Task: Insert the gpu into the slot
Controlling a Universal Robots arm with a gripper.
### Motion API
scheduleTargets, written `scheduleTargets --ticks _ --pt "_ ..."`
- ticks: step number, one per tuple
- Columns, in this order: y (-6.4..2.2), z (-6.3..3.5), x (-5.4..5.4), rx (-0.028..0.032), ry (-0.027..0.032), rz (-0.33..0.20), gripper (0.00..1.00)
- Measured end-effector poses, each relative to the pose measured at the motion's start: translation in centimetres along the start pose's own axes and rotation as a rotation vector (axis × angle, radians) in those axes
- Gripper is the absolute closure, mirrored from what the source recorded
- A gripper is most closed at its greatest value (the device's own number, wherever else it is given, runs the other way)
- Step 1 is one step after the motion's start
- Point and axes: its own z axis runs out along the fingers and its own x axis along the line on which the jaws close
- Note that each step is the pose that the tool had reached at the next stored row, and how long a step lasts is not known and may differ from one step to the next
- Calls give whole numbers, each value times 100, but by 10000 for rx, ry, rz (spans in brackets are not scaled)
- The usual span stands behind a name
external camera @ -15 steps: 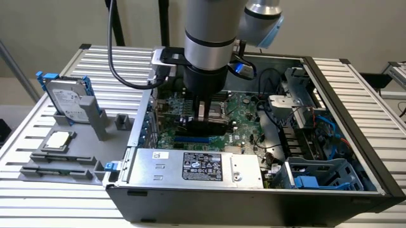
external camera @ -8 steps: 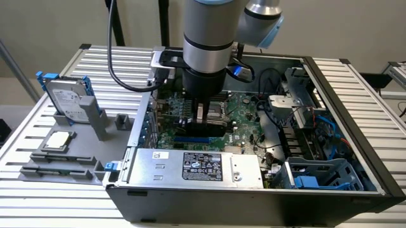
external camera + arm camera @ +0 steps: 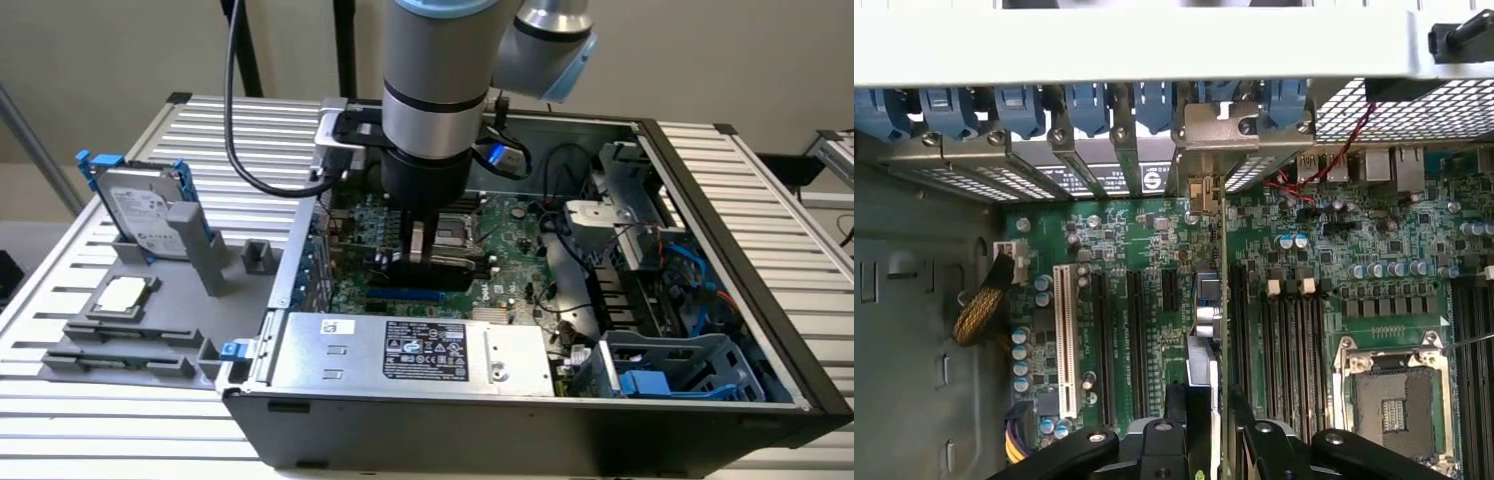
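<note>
Presently, the arm (image 3: 434, 90) reaches straight down into the open computer case (image 3: 534, 440), which lies on its side on the slatted bench (image 3: 761, 200). The pincer (image 3: 424, 252) is clamped on the gpu (image 3: 447, 272), which stands upright on its long edge over the green motherboard (image 3: 521, 250). In the wrist view the card (image 3: 1206, 310) is seen edge-on, and the two black fingers (image 3: 1176, 420) press against its opposite faces. The bright-blue slot (image 3: 400, 297) shows as a narrow strip just under the card's lower edge, on the side toward the silver power-supply box (image 3: 414, 350). Whether the card's edge is seated in that strip or only rests above it cannot be told. The card's metal bracket (image 3: 1239, 125) sits at the case's rear wall, in line with the row of blue retaining clips (image 3: 1084, 105). On one side of the card lie a white expansion slot (image 3: 1064, 340) and several black ones. On the other side lie the black memory slots (image 3: 1289, 340) and the processor socket (image 3: 1394, 400). Outside the case, at the exterior view's left, a hard drive (image 3: 140, 205) stands in a grey holder. A processor chip (image 3: 123, 294) lies flat near it on a grey fixture (image 3: 134, 345).
</note>
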Motion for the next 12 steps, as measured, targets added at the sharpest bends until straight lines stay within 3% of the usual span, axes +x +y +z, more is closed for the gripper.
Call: scheduleTargets --ticks 12 --pt "3 8 -33 0 73 -89 74"
